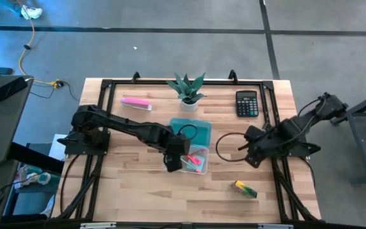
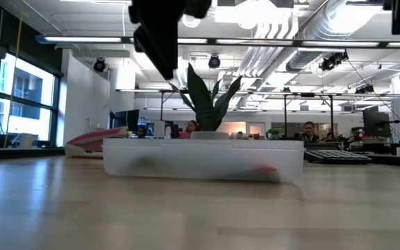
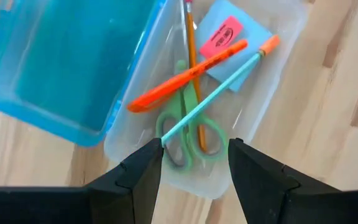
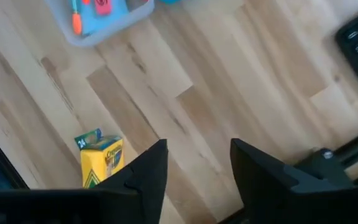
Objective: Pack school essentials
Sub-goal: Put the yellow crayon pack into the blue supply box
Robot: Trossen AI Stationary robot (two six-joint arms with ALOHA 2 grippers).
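Observation:
A clear plastic case (image 1: 196,158) with a blue lid (image 3: 67,62) hinged open lies mid-table. In it lie green-handled scissors (image 3: 191,134), an orange pencil (image 3: 191,56), a pink-red pen (image 3: 185,78), a green pen (image 3: 219,90), a pink eraser (image 3: 221,34) and a light-blue note pad (image 3: 244,59). My left gripper (image 3: 194,165) hovers open above the case's near end (image 1: 173,159). The yellow-green block (image 1: 245,189), a crayon box (image 4: 101,160), lies on the table toward the near right. My right gripper (image 4: 197,168) is open, raised at the table's right side (image 1: 254,152).
A black calculator (image 1: 247,103) sits at the far right, a potted plant (image 1: 188,89) at the far middle, and a pale-pink bar (image 1: 136,102) at the far left. A black cable (image 1: 224,147) loops beside the right arm. Bare wood shows along the near edge (image 1: 170,197).

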